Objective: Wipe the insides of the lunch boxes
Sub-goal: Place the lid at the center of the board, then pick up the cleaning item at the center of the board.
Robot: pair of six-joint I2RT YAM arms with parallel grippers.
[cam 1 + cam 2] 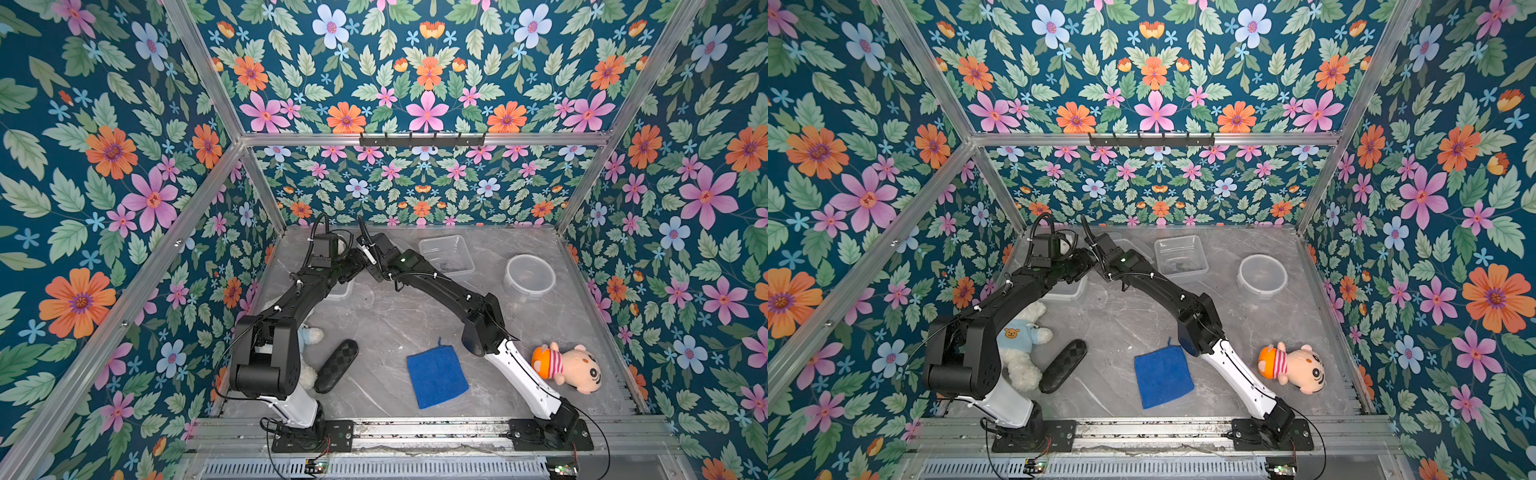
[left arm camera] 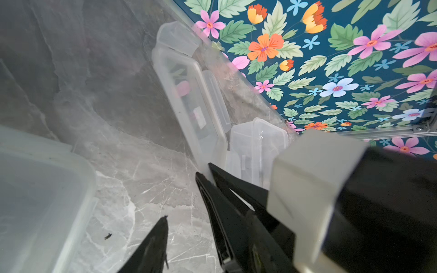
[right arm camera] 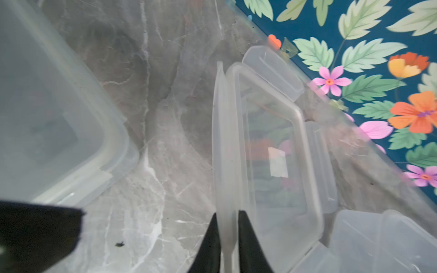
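The right fingers (image 3: 246, 236) are pinching the edge flap of a clear rectangular plastic lid (image 3: 272, 153), one finger on each face. The lid is lying about flat near the flowered back wall (image 3: 354, 59), with its long axis running away from the fingers, roughly alongside that wall; I judge it is being parked there to keep it clear of the wiping. A second edge flap of the same lid (image 2: 257, 146) is spread out toward the wall's foot.

The left fingers (image 2: 158, 238) are hovering over the grey marble worktop (image 2: 106, 82), between the lid and the large square clear plastic lunch box (image 2: 40, 189); only one finger is showing plainly, but they are partly open. That box is sitting upright, mouth up, at the back left under the left arm; the smaller rectangular clear lunch box (image 1: 446, 254) and the round clear lunch box (image 1: 530, 276) are sitting to its right, mouths up, near each other but apart; the rectangular one's long axis is hard to judge from above.

The blue square cloth (image 1: 436, 376) is lying flat at the front, well apart from all three boxes; wiping looks not yet begun.
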